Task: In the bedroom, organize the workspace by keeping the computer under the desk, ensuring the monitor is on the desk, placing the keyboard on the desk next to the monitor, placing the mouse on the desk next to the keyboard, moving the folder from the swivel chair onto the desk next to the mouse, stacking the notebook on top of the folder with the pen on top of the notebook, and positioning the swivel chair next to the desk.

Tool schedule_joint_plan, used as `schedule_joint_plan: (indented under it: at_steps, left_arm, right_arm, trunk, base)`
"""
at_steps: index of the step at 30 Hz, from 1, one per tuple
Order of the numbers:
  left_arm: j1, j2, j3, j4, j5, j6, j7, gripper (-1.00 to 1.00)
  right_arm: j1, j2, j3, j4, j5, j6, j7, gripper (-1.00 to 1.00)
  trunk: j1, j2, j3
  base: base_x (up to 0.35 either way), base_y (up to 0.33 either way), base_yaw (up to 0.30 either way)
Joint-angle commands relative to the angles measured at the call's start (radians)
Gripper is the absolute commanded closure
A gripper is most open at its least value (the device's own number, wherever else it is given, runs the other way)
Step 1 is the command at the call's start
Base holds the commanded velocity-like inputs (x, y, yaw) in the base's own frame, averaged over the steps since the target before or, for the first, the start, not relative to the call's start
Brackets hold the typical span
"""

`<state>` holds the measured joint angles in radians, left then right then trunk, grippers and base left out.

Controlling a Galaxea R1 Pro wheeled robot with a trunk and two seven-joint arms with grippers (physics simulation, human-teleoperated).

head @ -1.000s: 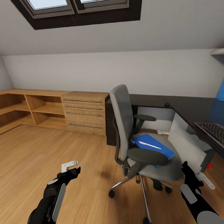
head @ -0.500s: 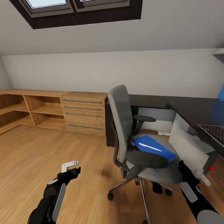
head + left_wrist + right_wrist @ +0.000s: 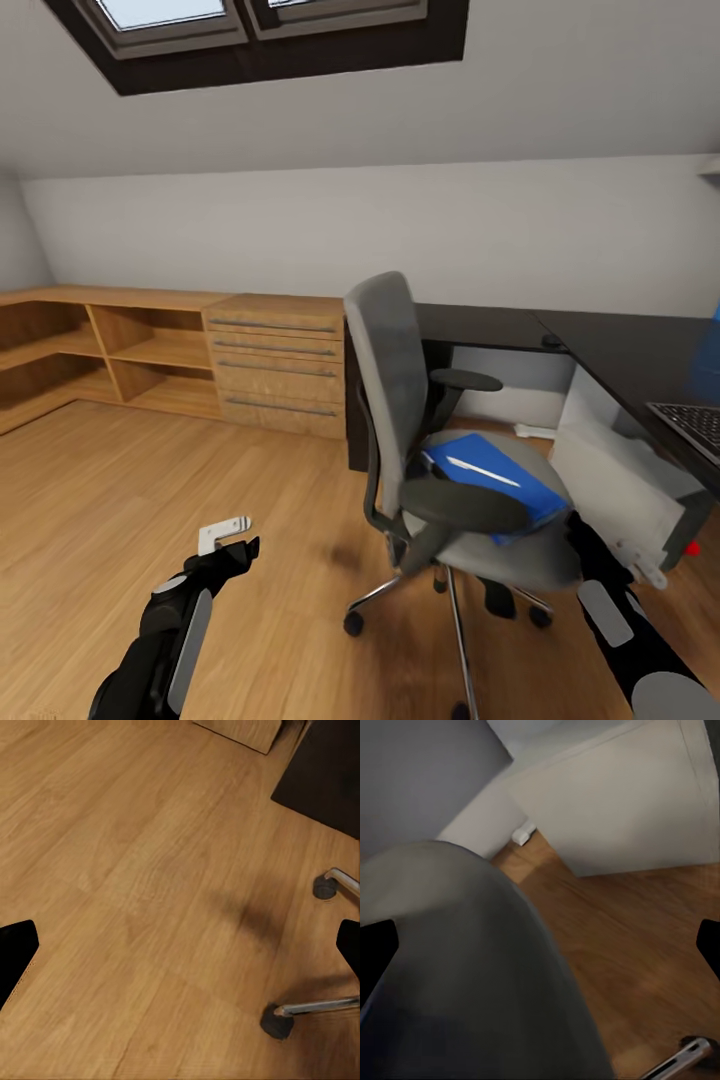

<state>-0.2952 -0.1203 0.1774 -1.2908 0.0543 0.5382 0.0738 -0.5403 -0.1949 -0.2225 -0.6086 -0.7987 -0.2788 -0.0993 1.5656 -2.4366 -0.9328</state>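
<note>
1. Leftmost, your left gripper hangs low over the light wood floor, its fingers spread with nothing between them; in the left wrist view you see the fingertips at both edges and two chrome chair legs on casters.
2. Behind it, a wooden drawer chest stands against the pale wall.
3. At centre, the swivel chair stands just beside the desk, and the blue folder lies on its grey seat with a pale thin thing on top.
4. Rightward, the computer sits under the desk, and the keyboard lies on the black top.
5. Your right gripper sits by the seat's edge near the computer, fingers spread and empty.
</note>
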Motion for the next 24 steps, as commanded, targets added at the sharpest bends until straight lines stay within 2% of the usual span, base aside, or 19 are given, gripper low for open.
schedule_joint_plan:
  at_steps: [1,2,7,19,24]
  left_arm:
    - [-0.001,-0.001,-0.001,0.007,0.006,0.005,0.004,-1.00]
    - [-0.001,-0.002,-0.007,0.039,0.006,0.005,0.003,-1.00]
    - [-0.001,-0.006,-0.012,0.052,0.006,0.005,0.003,-1.00]
    - [-0.001,-0.007,-0.126,0.103,0.005,0.003,0.010,-1.00]
    - [-0.001,-0.007,-0.134,0.111,0.005,0.002,0.011,-1.00]
  right_arm:
    - [0.000,0.000,0.004,0.000,-0.013,-0.004,-0.002,-1.00]
    - [0.000,0.000,0.005,0.000,-0.013,-0.003,-0.002,-1.00]
    - [0.000,0.000,0.005,0.000,-0.013,-0.003,-0.002,-1.00]
    - [0.000,0.000,0.005,0.000,-0.013,-0.003,-0.002,-1.00]
    - [0.000,-0.001,0.004,-0.002,-0.013,-0.002,-0.002,-1.00]
  trunk:
    - [0.000,0.000,-0.001]
    - [0.000,0.000,0.000]
    - [0.000,0.000,0.001]
    - [0.000,0.000,0.005]
    - [0.000,0.000,0.005]
  base:
    - [0.000,0.000,0.261]
    - [0.000,-0.052,0.272]
    - [0.000,-0.076,0.273]
    - [0.000,-0.098,0.274]
    - [0.000,-0.004,0.274]
